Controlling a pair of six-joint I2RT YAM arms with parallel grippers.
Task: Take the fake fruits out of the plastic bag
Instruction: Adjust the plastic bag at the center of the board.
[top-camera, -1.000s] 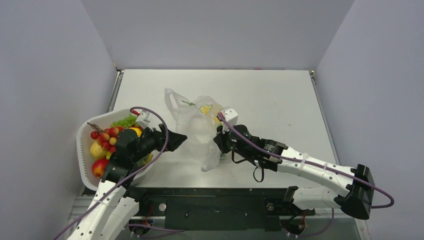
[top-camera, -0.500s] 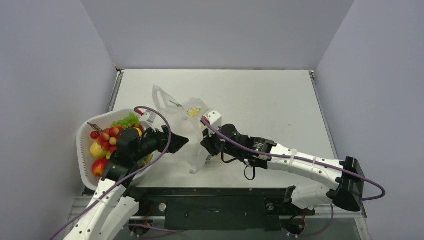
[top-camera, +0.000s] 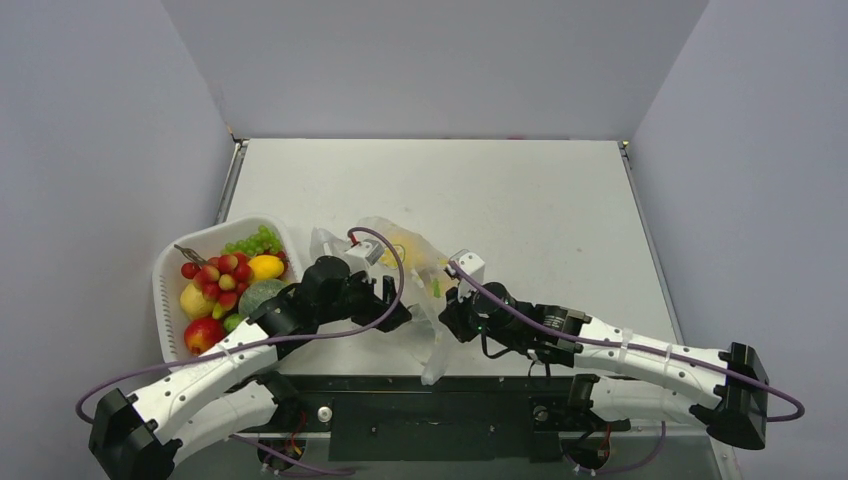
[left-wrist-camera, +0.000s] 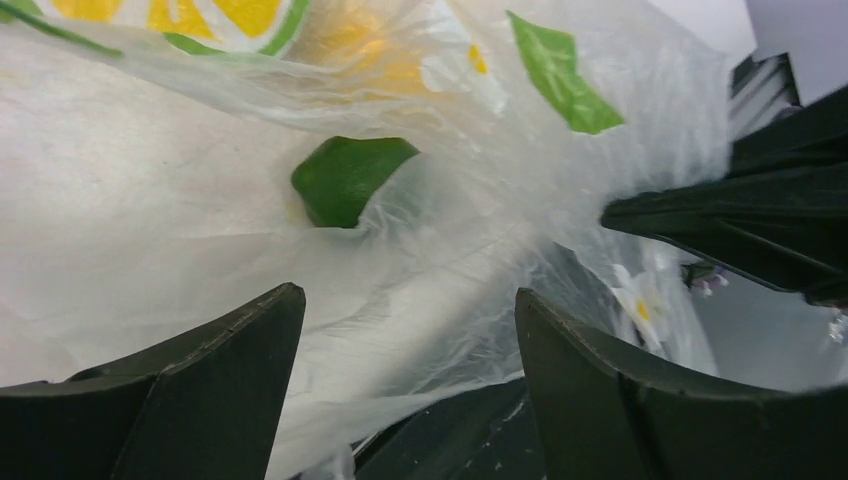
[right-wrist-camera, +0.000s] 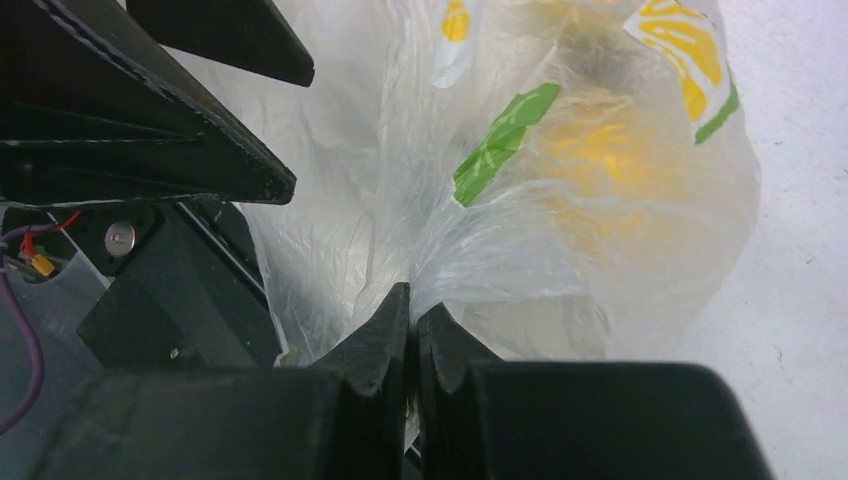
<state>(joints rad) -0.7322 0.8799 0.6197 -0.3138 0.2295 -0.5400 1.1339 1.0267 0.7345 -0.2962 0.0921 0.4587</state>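
Observation:
The plastic bag (top-camera: 405, 262) lies crumpled near the table's front edge, between my two grippers. A yellow fake fruit (top-camera: 405, 246) shows through its film, and also shows in the right wrist view (right-wrist-camera: 600, 160). A dark green piece (left-wrist-camera: 345, 180) shows through the film in the left wrist view. My left gripper (top-camera: 395, 312) is open, its jaws (left-wrist-camera: 408, 300) wide apart just in front of the bag (left-wrist-camera: 200, 230), holding nothing. My right gripper (top-camera: 445, 308) is shut, pinching a fold of the bag's film (right-wrist-camera: 413, 310).
A white oval basket (top-camera: 165, 290) at the left holds several fake fruits (top-camera: 225, 278): red, yellow and green. A tail of the bag (top-camera: 435, 362) hangs over the table's front edge onto the dark base frame. The two grippers are close together.
My left arm has swung away from the basket and reached right, up to the bag. My right gripper has dragged the bag toward the front edge.

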